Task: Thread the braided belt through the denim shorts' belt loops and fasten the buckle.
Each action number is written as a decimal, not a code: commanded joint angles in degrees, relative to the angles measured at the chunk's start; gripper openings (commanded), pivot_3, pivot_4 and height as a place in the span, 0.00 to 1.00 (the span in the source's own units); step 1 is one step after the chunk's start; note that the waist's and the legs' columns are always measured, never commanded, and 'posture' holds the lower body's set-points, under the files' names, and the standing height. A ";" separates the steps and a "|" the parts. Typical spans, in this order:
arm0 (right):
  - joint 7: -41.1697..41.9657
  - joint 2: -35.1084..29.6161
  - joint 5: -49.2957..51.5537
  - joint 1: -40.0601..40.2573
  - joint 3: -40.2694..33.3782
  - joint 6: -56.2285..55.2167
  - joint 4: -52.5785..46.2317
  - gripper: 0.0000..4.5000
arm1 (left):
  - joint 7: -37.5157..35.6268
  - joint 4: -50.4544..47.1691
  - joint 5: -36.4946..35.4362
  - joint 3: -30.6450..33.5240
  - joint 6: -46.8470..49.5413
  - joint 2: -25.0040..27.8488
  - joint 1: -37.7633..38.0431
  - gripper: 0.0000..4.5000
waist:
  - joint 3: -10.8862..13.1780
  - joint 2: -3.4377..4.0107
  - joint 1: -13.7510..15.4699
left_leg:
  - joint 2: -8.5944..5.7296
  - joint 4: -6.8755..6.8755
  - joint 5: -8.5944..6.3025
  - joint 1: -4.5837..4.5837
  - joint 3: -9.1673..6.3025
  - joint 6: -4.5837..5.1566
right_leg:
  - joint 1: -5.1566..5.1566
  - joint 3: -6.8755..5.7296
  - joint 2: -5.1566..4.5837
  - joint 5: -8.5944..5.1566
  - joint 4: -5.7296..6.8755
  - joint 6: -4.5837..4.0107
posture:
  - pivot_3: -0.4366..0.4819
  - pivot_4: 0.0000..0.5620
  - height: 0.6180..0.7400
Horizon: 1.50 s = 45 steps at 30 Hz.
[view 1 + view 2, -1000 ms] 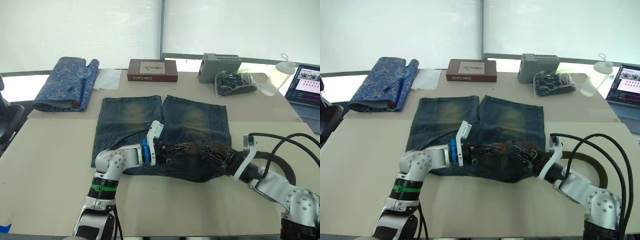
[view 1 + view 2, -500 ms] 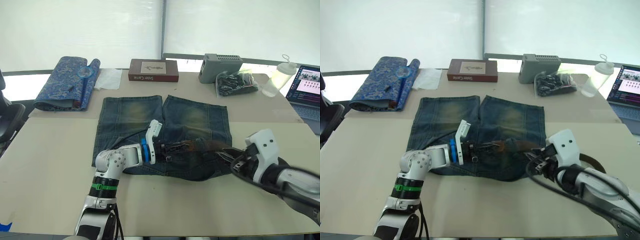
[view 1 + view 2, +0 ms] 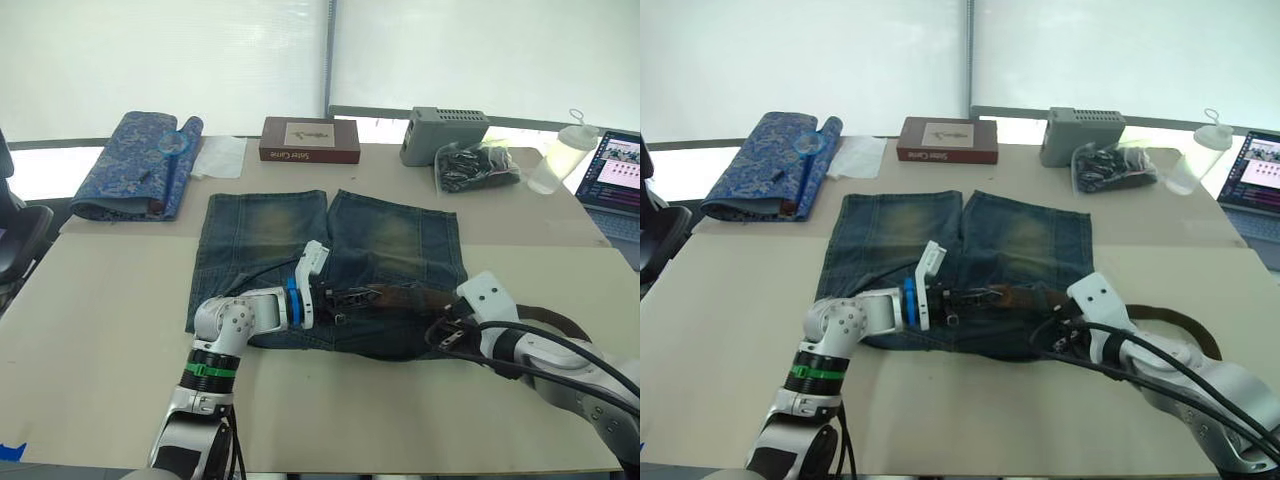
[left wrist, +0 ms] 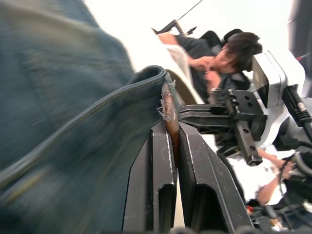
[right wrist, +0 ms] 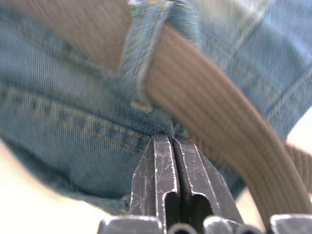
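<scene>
On a beige table (image 3: 100, 300) before bright blinds, the shorts (image 3: 330, 255) lie flat, the belt (image 3: 1015, 296) running along the near waistband and under a belt loop (image 5: 139, 58). The left claw (image 4: 170, 141) pinches the belt's end at the waistband. The right claw (image 5: 173, 146) is closed against the denim just beside that loop.

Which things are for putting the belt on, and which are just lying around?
For the job: denim shorts, braided belt, belt loop, left gripper pinching the belt, right gripper at the waistband.

Lying about: blue fabric roll, book, grey box, laptop, bottle.
</scene>
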 commanded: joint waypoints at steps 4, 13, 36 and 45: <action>3.39 -2.17 -3.58 6.47 -9.53 0.42 -1.52 0.01 | -1.74 -1.91 -3.52 4.63 1.88 4.53 0.78 0.00 | 0.00 0.00 0.73 | -0.03 0.03 0.00 -0.03 0.00 0.00 | 0.02 -0.01 -0.04 0.00 -0.04 0.03 | 0.48 0.27 1.00; 15.62 3.14 17.26 13.13 -29.77 -1.16 -4.92 0.22 | -0.10 -1.70 -7.75 5.28 5.26 0.78 -0.20 0.00 | 0.04 -0.06 1.50 | -0.03 0.12 -0.05 -0.01 -0.07 0.07 | 0.15 -0.03 -0.05 0.00 -0.11 0.04 | 0.48 0.27 1.00; -16.94 23.73 42.65 -2.57 -7.70 -15.70 4.02 0.34 | 1.11 -2.39 -11.10 5.23 7.81 -1.09 -1.86 0.00 | 0.08 -0.07 -0.09 | -0.03 -0.03 0.02 0.03 -0.14 -0.04 | 0.08 -0.01 -0.02 0.14 -0.01 0.26 | 0.48 0.27 1.00; -16.58 23.98 42.36 -4.81 -6.07 -17.21 6.30 0.01 | 1.36 -5.13 -10.13 4.64 6.52 0.24 0.17 0.00 | 0.08 -0.06 -0.13 | -0.02 -0.09 0.03 0.03 -0.13 -0.05 | 0.05 0.00 0.00 0.16 -0.01 0.29 | 0.48 0.27 1.00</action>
